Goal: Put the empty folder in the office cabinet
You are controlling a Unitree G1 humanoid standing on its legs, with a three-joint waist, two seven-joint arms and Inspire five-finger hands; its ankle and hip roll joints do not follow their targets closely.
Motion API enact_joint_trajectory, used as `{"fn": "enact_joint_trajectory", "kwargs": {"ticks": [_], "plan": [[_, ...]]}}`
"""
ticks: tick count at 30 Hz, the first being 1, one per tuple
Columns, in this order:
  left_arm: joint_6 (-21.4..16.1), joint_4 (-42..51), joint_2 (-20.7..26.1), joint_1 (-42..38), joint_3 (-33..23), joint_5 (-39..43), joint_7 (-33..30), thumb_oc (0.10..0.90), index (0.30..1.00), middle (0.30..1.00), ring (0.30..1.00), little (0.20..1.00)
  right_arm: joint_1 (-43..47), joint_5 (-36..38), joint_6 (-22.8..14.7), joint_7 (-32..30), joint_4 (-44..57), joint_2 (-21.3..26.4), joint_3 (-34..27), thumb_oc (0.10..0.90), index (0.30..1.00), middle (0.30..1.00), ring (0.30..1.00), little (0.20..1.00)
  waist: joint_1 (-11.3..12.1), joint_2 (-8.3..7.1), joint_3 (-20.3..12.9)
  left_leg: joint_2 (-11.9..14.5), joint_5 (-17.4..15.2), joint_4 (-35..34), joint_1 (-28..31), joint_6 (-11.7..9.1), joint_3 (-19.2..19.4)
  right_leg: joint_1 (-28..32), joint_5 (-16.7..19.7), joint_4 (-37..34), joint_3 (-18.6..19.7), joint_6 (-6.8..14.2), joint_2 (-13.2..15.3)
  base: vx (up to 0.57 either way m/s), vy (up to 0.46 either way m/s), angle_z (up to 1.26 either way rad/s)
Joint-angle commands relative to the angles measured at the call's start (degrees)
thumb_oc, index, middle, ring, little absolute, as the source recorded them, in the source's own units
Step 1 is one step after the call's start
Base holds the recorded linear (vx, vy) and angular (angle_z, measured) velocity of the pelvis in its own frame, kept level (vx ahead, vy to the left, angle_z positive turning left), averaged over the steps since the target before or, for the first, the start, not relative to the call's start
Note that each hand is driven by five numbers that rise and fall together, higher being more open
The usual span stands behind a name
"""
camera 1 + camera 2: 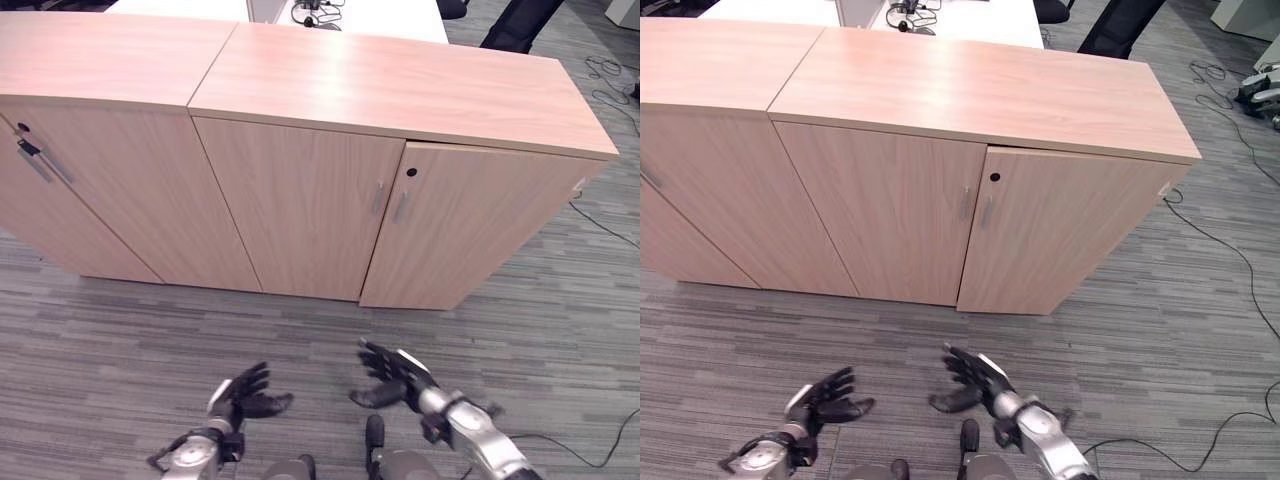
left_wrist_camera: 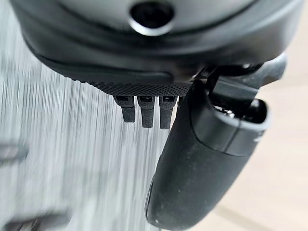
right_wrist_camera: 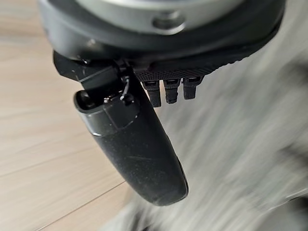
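A low office cabinet [image 1: 300,200] of light wood stands ahead of me on grey carpet. Its two middle doors carry slim metal handles [image 1: 400,207]; the right-hand door [image 1: 470,230] stands slightly ajar at its top edge. My left hand [image 1: 243,392] hovers low over the carpet in front of the cabinet, fingers straight and empty. My right hand [image 1: 398,378] hangs beside it, a short way to the right, fingers spread and holding nothing. In the left wrist view the thumb [image 2: 207,159] sticks out straight; in the right wrist view the thumb [image 3: 134,144] does the same. No folder is to be seen.
A second cabinet [image 1: 90,150] of the same wood adjoins on the left, with a key in its lock [image 1: 24,130]. A white desk [image 1: 360,15] stands behind. A dark cable [image 1: 600,225] runs over the carpet at the right. A black office chair shows at the back.
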State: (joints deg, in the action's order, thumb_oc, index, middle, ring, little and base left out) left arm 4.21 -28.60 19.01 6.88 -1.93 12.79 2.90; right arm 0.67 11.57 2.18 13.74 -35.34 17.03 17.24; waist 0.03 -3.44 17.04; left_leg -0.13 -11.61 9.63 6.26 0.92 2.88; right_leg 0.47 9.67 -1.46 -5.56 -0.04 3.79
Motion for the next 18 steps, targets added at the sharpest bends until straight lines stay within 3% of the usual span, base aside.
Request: {"fn": "enact_joint_trajectory", "kwargs": {"ticks": [1,2,4,5,6,8,9,13,18], "plan": [[-4.72,2.67,-2.23,-3.07,3.74,-3.32,-1.45,0.800,0.900,0.900,0.900,0.900,7.53,-8.33,-2.12,-3.40,-1.22,-2.95,2.24,0.800,0.900,0.900,0.900,0.900,-1.01,2.91,-3.84,-0.75,8.79,-14.63,3.84,-1.89,0.86,-4.44,-2.99,-3.44,1.91,0.59,0.77,0.00,0.047,-0.07],[-4.97,-4.37,-4.27,-5.21,3.31,-4.05,-2.50,0.800,0.900,0.900,0.900,0.900,9.78,-11.90,-1.56,-6.49,-13.32,-4.07,0.72,0.800,0.900,0.900,0.900,0.900,-1.19,3.32,-4.66,-0.87,8.93,-14.63,3.41,-1.89,0.89,-4.59,-3.04,-3.54,2.02,0.62,0.82,0.00,0.049,-0.05],[-5.13,-8.01,-5.42,-6.40,3.02,-4.17,-2.98,0.800,0.900,0.900,0.900,0.900,10.96,-13.23,-1.38,-8.14,-19.16,-4.54,0.15,0.800,0.900,0.900,0.900,0.900,-1.27,3.61,-5.01,-0.94,8.99,-14.63,3.26,-1.89,0.87,-4.65,-3.11,-3.54,2.10,0.64,0.82,0.01,0.049,-0.01],[-5.54,-15.80,-7.31,-8.88,2.93,-4.66,-4.26,0.800,0.900,0.900,0.900,0.900,12.84,-12.89,-0.82,-11.24,-31.27,-6.90,-2.39,0.800,0.900,0.900,0.900,0.900,-1.42,4.22,-6.21,-0.99,9.07,-14.63,2.96,-1.91,0.78,-4.93,-3.35,-3.54,2.22,0.67,0.90,0.01,0.031,-0.02],[-5.57,-15.85,-7.31,-8.93,2.93,-4.66,-4.26,0.800,0.900,0.900,0.900,0.900,12.90,-12.90,-0.86,-11.26,-31.34,-6.92,-2.41,0.800,0.900,0.900,0.900,0.900,-1.41,4.23,-6.17,-0.98,9.06,-14.63,2.97,-1.91,0.78,-4.92,-3.35,-3.54,2.22,0.66,0.88,0.03,0.048,0.00],[-6.03,-29.87,-9.59,-11.58,1.60,-4.16,-5.18,0.800,0.900,0.900,0.900,0.900,11.71,-10.89,-0.64,-13.25,-40.86,-8.61,-6.94,0.800,0.900,0.900,0.900,0.900,-2.05,4.99,-8.19,-1.01,9.03,-14.63,2.61,-1.98,0.77,-5.28,-3.72,-3.54,2.37,0.74,0.93,0.04,0.050,-0.02],[-6.05,-29.90,-9.59,-11.60,1.60,-4.16,-5.18,0.800,0.900,0.900,0.900,0.900,11.73,-10.90,-0.65,-13.26,-40.89,-8.62,-6.95,0.800,0.900,0.900,0.900,0.900,-2.05,5.00,-8.18,-1.00,9.02,-14.63,2.62,-1.99,0.77,-5.27,-3.72,-3.54,2.37,0.74,0.92,0.04,0.048,0.00],[-5.43,-49.05,-9.80,-14.33,2.12,-5.30,-6.88,0.800,0.900,0.900,0.900,0.900,9.65,-11.60,-0.22,-14.94,-49.49,-8.59,-8.20,0.800,0.900,0.900,0.900,0.900,-3.22,5.72,-10.04,-1.00,8.86,-14.63,2.50,-2.05,0.71,-5.50,-4.30,-3.54,2.54,0.62,0.97,0.02,0.023,0.03],[-4.74,-53.69,-10.27,-12.05,0.08,-3.80,-6.07,0.800,0.900,0.900,0.900,0.900,6.66,-8.95,-0.61,-15.23,-51.80,-7.53,-13.13,0.800,0.900,0.900,0.900,0.900,-3.62,6.32,-11.98,-0.96,8.80,-14.63,2.30,-2.14,0.45,-5.88,-4.44,-3.54,2.48,0.56,1.00,0.02,0.009,0.02]]}}
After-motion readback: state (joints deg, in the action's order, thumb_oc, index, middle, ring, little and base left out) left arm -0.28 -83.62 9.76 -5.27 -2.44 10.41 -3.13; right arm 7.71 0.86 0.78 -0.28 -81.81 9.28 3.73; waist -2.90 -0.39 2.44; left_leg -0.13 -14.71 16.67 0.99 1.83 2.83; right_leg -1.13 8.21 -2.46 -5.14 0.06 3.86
